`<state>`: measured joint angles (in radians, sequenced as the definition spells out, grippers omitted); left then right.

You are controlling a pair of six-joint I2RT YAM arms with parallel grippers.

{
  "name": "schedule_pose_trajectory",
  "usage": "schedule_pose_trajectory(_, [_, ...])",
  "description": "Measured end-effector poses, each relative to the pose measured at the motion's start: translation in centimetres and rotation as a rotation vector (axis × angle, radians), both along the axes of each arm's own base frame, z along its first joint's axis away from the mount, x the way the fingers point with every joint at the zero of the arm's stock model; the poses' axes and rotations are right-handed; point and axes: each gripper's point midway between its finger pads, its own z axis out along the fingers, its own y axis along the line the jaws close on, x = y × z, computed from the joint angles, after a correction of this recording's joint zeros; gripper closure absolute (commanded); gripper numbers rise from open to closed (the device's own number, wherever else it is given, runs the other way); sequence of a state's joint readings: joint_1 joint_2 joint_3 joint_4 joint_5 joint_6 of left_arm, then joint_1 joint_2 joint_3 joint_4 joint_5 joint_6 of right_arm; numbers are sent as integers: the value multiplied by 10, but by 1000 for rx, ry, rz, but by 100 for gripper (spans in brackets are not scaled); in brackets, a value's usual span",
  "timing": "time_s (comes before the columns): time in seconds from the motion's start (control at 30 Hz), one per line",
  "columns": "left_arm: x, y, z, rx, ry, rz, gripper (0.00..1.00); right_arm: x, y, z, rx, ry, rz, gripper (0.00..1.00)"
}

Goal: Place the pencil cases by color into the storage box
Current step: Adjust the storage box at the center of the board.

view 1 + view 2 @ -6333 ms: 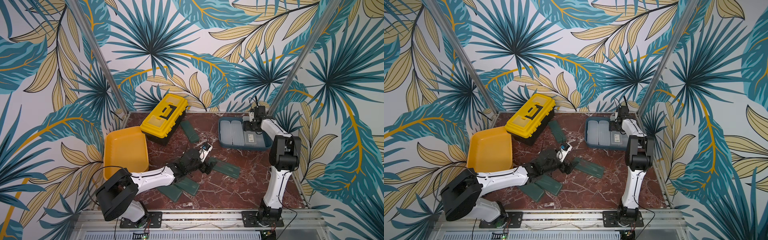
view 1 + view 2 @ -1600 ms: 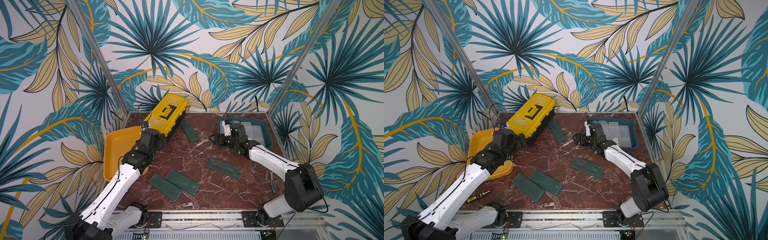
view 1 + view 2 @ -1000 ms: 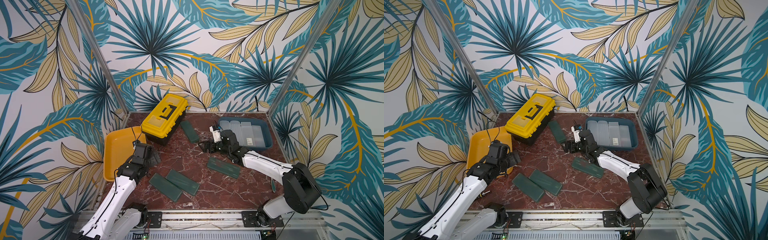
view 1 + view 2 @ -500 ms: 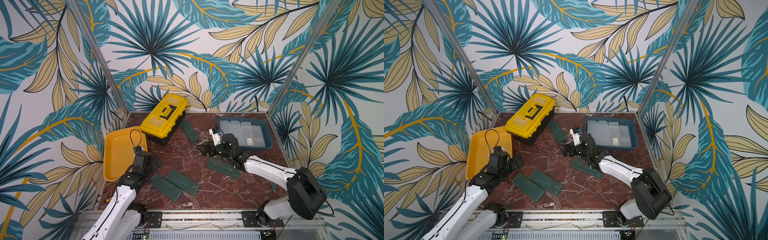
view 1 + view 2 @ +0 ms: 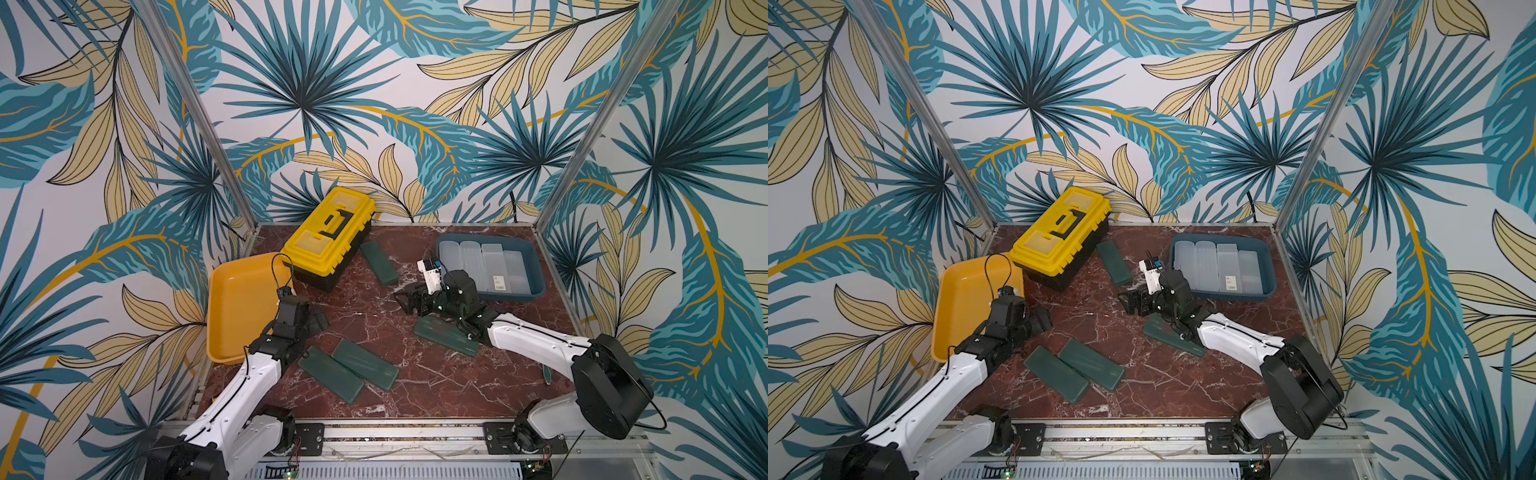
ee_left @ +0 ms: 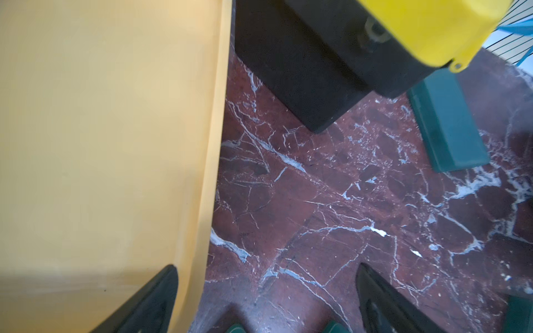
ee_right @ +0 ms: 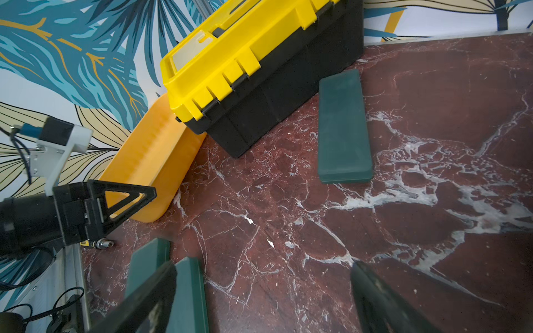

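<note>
Marble worktop (image 5: 365, 307): left end effector (image 5: 318, 325) and right end effector (image 5: 406, 301), both apart and empty, have returned toward frame centre; four green cases (image 5: 365, 363) remain unsorted.

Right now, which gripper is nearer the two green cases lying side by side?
Left. The left gripper hangs close to the two green cases, on their yellow tray side; the right gripper is farther off, toward the blue storage box.

legible text: none. one white sticker (image 5: 500, 282) is sitting on a frosted pencil case (image 5: 492, 262) inside the blue storage box (image 5: 507, 297); its dark print is showing too small to read.
</note>
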<state>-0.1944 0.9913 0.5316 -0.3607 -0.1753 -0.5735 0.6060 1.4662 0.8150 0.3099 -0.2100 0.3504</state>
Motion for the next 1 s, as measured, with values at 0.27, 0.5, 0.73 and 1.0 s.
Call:
schedule_pose_trajectory(0.27, [4,-12,-16,-36,50,-52,4,0,0,1,4,-6,0,6])
schedule_pose_trajectory(0.5, [12,-34,-14,-119,37,-138,5,1,0,2,8,-12,0,6])
schedule_pose_trajectory(0.73, [20,-54,-9,-172,3,-217,5,1,1,3,13,-19,0,6])
schedule_pose_trajectory(1.0, [28,-83,0,-210,-51,-324,5,0,-1,-1,7,-12,-3,6])
